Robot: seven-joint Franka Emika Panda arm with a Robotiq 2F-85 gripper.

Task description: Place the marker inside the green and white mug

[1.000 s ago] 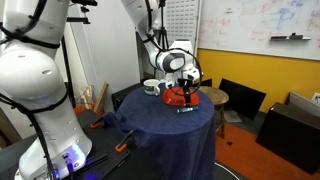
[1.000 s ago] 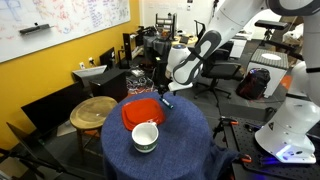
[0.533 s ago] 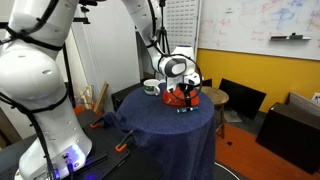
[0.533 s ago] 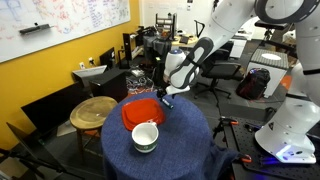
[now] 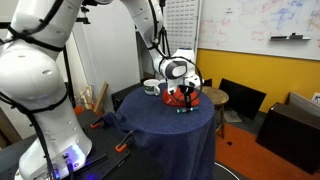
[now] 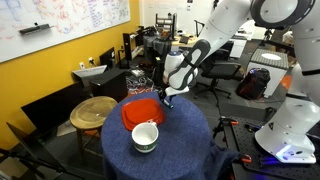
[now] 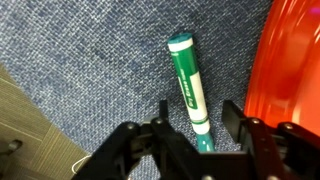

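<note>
1. Wrist view: the marker (image 7: 188, 90) lies flat on the blue-clothed worktop (image 7: 90, 60), between the two fingers of the tool (image 7: 197, 118). The jaws stand apart, one on each side of the barrel. Cloth shows in the gap on both sides, and nothing is held.
2. Progress, as judged: the approach is made and the grasp is not. Closing on the barrel, lifting, carrying and releasing into the green and white mug (image 6: 146, 136) all remain.
3. In an exterior view the mug stands upright on the near part of the worktop, mouth up, with nothing seen in it. The tool and marker are on the far right part. The red plate (image 6: 140, 112) lies between the two.
4. Edges: in the wrist view the plate's rim is just to the right of the marker, so the right finger has little room on that side. To the lower left the cloth ends and the floor (image 7: 20, 120) shows, so the marker lies near the worktop's edge.
5. Open room, as judged: nothing is seen standing on the plate, so a raised carry across it to the mug looks unobstructed.
</note>
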